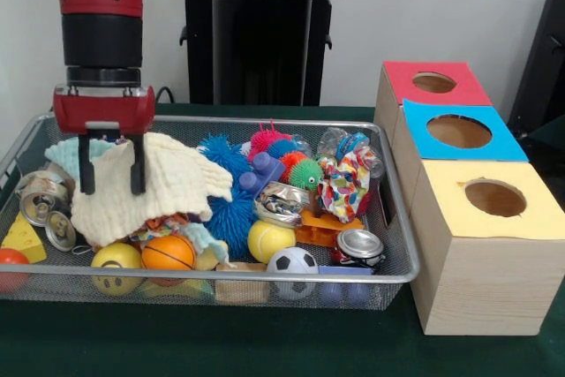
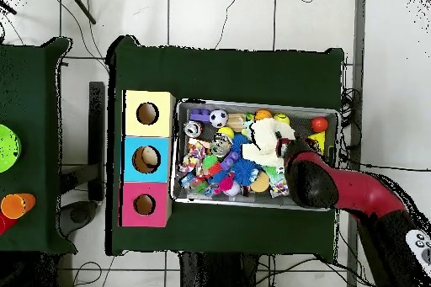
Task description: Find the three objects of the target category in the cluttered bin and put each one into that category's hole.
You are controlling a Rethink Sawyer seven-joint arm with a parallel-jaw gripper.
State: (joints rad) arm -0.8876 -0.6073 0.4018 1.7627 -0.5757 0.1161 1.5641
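Over the bin's (image 1: 399, 218) left end I see my hand (image 1: 112, 184) released, fingers spread, tips against the cream cloth (image 1: 177, 178), cans (image 1: 42, 200) beside it.

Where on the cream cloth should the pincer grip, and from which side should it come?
Grip the raised, bunched fold of the cream cloth, coming straight down from above. It lies draped over other toys in the mesh bin, and the open pincer already hangs over it.

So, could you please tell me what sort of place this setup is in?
Probably a robotics lab: a robot arm over a wire bin of toys, three colour-topped sorting boxes, and cables across a tiled floor.
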